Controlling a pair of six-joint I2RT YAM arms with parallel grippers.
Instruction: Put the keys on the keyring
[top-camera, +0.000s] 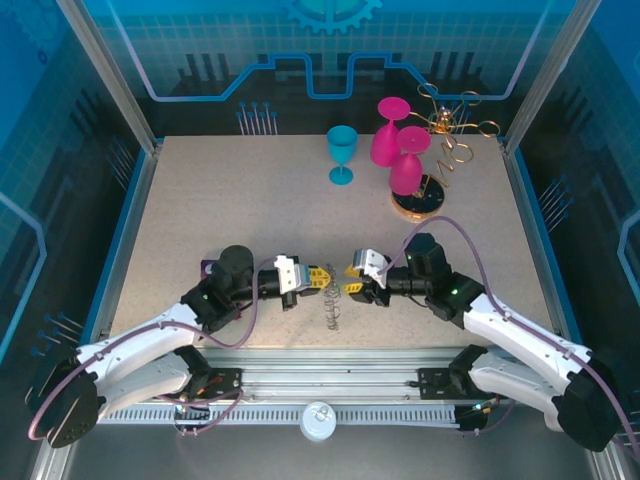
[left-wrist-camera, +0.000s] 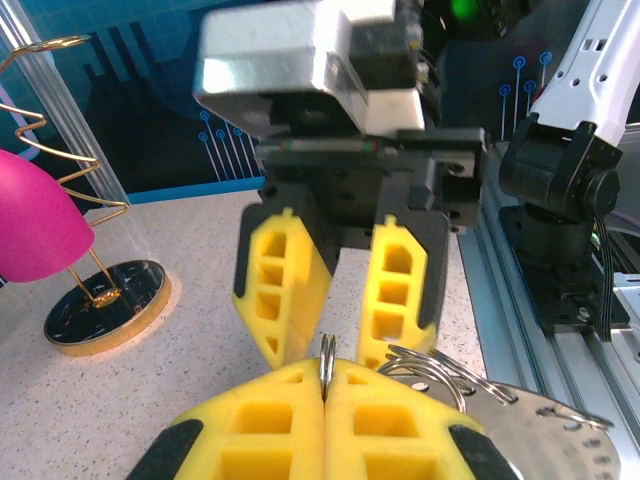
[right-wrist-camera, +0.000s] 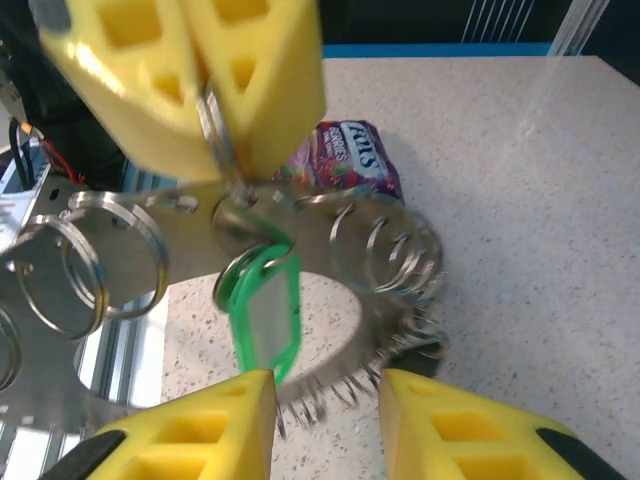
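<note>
The keyring, a flat grey ring with wire loops round its rim, hangs upright between the two grippers. My left gripper is shut on one small silvery loop at the rim, and it shows from the other side in the right wrist view. The green-headed key dangles from a loop on the keyring. Just below it, my right gripper is open, with the key's lower end by its left finger. A dark shape under the ring's edge is too blurred to name.
A purple candy packet lies on the table behind the keyring. At the back middle is a teal glass, and at the back right are two pink glasses and the gold wire stand on its dark round base. A metal rail runs along the near edge.
</note>
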